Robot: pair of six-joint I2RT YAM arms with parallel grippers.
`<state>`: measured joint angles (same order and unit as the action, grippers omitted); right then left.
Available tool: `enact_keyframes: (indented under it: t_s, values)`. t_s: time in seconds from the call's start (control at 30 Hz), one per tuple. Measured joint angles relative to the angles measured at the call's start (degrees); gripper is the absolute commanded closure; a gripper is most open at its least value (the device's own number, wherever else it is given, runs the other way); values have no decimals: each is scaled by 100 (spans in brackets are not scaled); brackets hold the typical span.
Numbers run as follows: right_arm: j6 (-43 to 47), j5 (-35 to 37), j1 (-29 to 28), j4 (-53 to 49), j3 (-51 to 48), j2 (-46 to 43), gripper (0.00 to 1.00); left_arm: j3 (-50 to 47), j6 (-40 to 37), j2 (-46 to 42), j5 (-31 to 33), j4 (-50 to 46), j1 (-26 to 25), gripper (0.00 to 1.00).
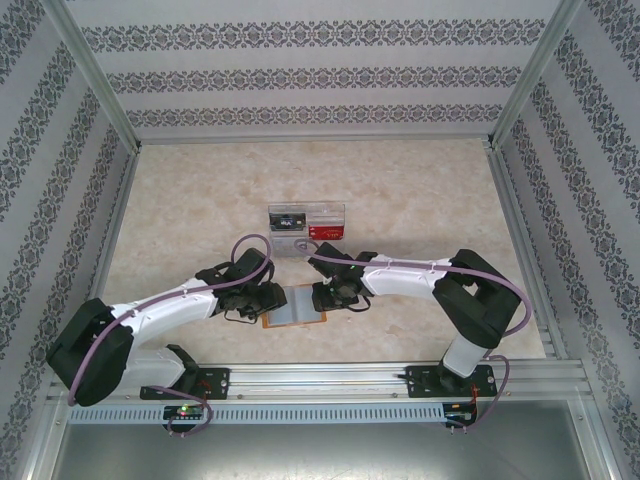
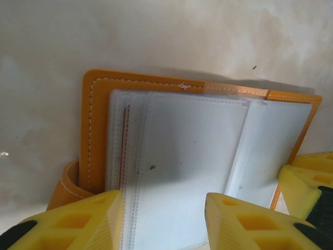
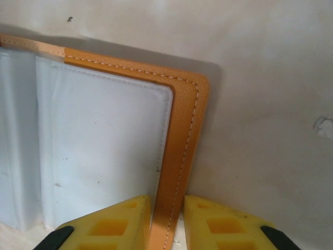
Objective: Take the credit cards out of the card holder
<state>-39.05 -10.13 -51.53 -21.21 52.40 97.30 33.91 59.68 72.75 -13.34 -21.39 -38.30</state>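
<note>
The orange-tan card holder (image 1: 294,306) lies open on the table between both grippers, its grey-blue sleeves (image 2: 192,151) facing up. A thin red edge of a credit card (image 2: 125,143) shows inside a left sleeve. My left gripper (image 2: 164,208) is half open, its yellow fingers standing either side of the sleeve pages at the holder's left half (image 1: 262,300). My right gripper (image 3: 166,203) is partly open at the orange stitched right edge of the card holder (image 3: 182,146), one finger on each side. A red credit card (image 1: 325,231) lies in the clear tray.
The clear plastic compartment tray (image 1: 306,222) stands just beyond the holder, with a dark card (image 1: 288,217) in its left part. Patterned walls and metal rails enclose the beige table (image 1: 420,190). The right gripper's yellow fingers (image 2: 307,179) show at the right in the left wrist view.
</note>
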Motion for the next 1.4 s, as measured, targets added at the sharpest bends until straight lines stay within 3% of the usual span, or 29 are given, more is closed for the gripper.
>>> enact_keyframes:
  t_s: [0.97,1.4]
  values:
    - [-2,-2,0,2,-2,0,74,793,-157,581,-310,254,-376,48]
    - [-2,-4,0,7,-2,0,74,498,66,74,527,-612,-398,48]
